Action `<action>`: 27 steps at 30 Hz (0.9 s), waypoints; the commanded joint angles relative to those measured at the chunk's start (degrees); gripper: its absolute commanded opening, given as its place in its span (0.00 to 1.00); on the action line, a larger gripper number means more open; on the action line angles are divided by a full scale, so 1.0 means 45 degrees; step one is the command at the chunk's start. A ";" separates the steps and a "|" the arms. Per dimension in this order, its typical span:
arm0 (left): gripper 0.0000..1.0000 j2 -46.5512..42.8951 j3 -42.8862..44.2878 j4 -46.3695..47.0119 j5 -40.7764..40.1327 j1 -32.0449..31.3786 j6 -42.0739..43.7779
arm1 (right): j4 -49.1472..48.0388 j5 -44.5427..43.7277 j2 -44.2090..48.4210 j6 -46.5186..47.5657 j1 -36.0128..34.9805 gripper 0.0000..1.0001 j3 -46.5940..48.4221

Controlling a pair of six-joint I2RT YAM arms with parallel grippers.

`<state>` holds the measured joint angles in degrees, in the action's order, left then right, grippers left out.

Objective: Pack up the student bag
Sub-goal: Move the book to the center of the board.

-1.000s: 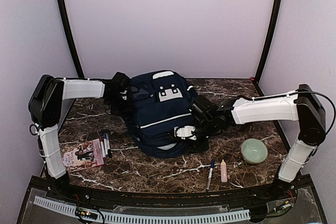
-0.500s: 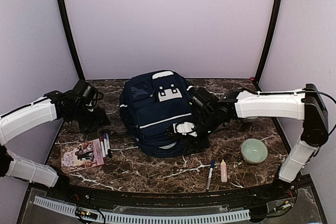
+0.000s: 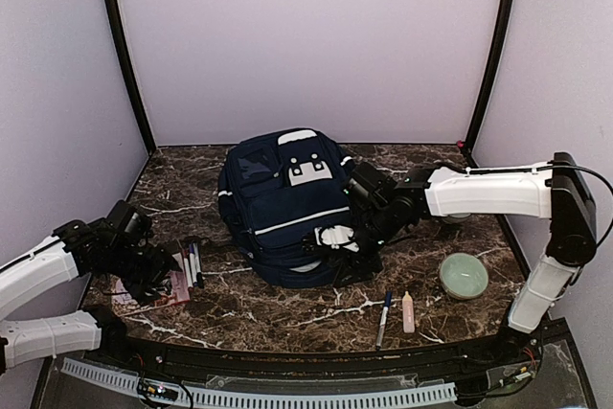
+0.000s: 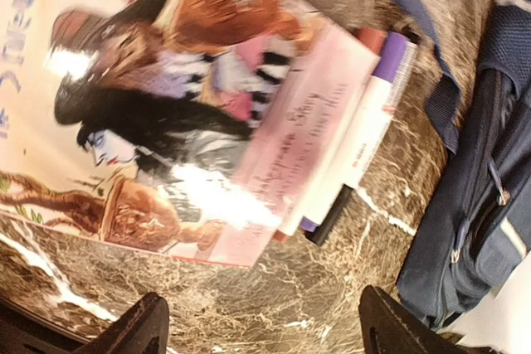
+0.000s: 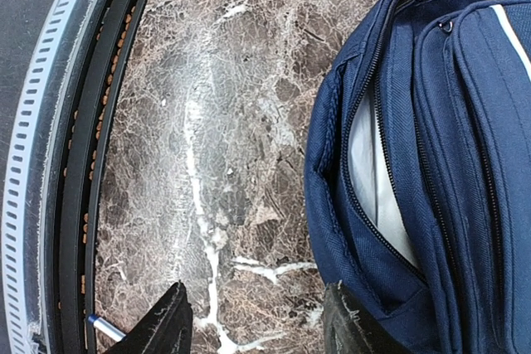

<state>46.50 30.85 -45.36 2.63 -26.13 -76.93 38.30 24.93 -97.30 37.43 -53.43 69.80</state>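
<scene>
Marble, brown with white lines, makes the table [image 3: 287,308]. At the far left, the left claw [image 4: 261,312] hangs over a picture book [image 4: 166,122]. Its two fingers are spread wide and hold nothing. The picture book lies flat, and some markers [image 4: 365,122] lie right against its side. The big blue student bag [image 3: 287,203] sits in the middle of the table, toward the back wall. One zip on it is open, and something white shows inside. The right claw [image 5: 257,321] is at the near right edge of the student bag. Its fingers are apart with only table between them, and one finger is right by the bag's edge. Further right, near the front, lie a pen [image 3: 384,317], a pink tube [image 3: 408,311] and a green bowl [image 3: 464,275].
</scene>
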 commanded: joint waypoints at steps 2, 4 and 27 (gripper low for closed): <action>0.82 -0.0651 -0.1463 0.0358 0.0807 0.0232 -0.2683 | 0.0143 0.0438 -0.0309 0.0048 -0.0041 0.54 0.0092; 0.81 -0.0988 -0.1861 0.0535 0.0864 0.0233 -0.3212 | 0.0211 0.0521 -0.0367 0.0073 -0.0041 0.54 0.0114; 0.82 -0.0341 -0.2201 0.1258 -0.1623 0.2142 -0.1974 | 0.0276 0.0522 -0.0430 0.0179 -0.0046 0.53 -0.0115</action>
<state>42.26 19.68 -38.52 0.71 -20.14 -91.66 39.33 26.41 -98.80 37.74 -53.43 69.73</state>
